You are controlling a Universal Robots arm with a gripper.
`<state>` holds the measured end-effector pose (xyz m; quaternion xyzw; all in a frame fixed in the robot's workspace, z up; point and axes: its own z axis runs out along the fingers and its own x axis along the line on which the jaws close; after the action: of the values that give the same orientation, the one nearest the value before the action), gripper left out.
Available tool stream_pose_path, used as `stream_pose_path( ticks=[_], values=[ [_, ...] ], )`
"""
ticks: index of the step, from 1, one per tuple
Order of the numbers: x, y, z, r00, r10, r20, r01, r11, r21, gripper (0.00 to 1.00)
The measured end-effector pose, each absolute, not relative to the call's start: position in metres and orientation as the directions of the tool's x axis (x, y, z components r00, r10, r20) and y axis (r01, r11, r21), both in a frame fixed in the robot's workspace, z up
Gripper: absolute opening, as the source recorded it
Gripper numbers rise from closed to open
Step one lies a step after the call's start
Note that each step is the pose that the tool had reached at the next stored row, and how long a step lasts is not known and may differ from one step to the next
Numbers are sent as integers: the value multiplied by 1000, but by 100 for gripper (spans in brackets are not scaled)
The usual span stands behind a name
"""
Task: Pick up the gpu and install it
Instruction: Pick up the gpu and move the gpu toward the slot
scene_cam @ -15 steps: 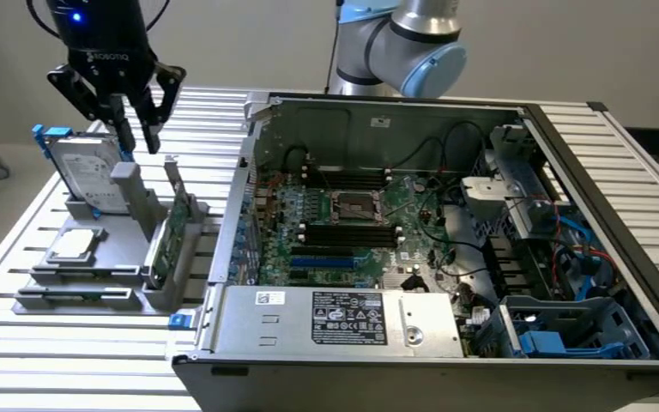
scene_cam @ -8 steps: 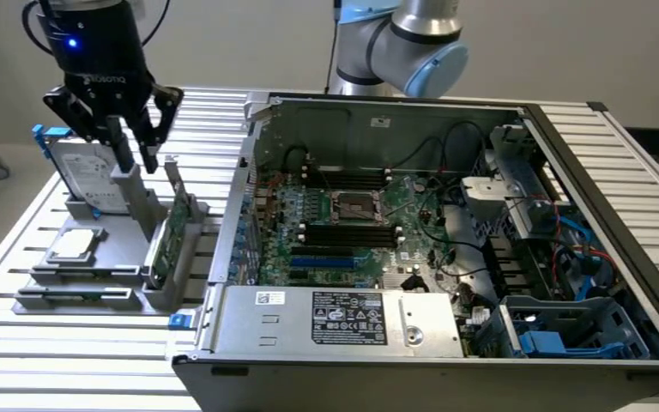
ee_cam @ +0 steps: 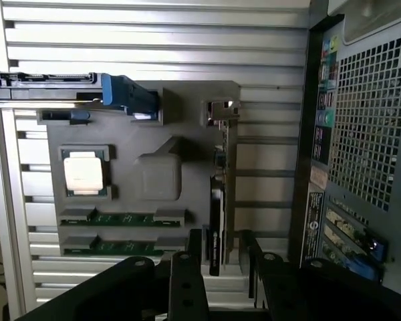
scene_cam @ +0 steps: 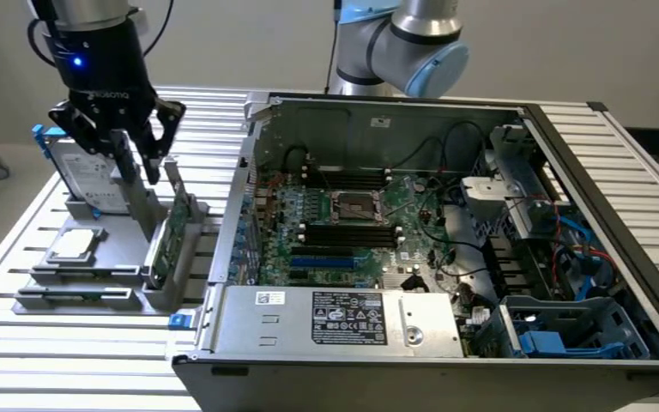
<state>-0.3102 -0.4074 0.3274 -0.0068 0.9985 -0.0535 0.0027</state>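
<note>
The gpu (scene_cam: 171, 233) stands on edge in a slot of the grey holder (scene_cam: 135, 296) at the exterior view's left, its green circuit board facing out. My gripper (scene_cam: 144, 172) hangs just above it, open and holding nothing. In the wrist view the gpu (ee_cam: 218, 200) is seen edge-on as a thin dark strip with a silver bracket at its far end. My gripper (ee_cam: 220, 271) lines up over it, one black finger (ee_cam: 186, 277) on each side of the card's line. The open computer case (scene_cam: 444, 112) with its motherboard (scene_cam: 341, 223) lies at the exterior view's right.
On the grey holder (ee_cam: 154, 177) also sit a silver hard drive with blue frame (scene_cam: 83, 167), a square processor chip (ee_cam: 83, 172) and two memory sticks (ee_cam: 120, 219). The case's perforated rear wall (ee_cam: 367, 134) rises close beside the holder. All rests on a slatted aluminium table (scene_cam: 66, 360).
</note>
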Motion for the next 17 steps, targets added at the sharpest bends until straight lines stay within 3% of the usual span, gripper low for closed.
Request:
stream_pose_path(
  ticks=[17],
  values=[
    [-310,-412,297,-1000,-14,-5,-14,996,-85,36]
  ],
)
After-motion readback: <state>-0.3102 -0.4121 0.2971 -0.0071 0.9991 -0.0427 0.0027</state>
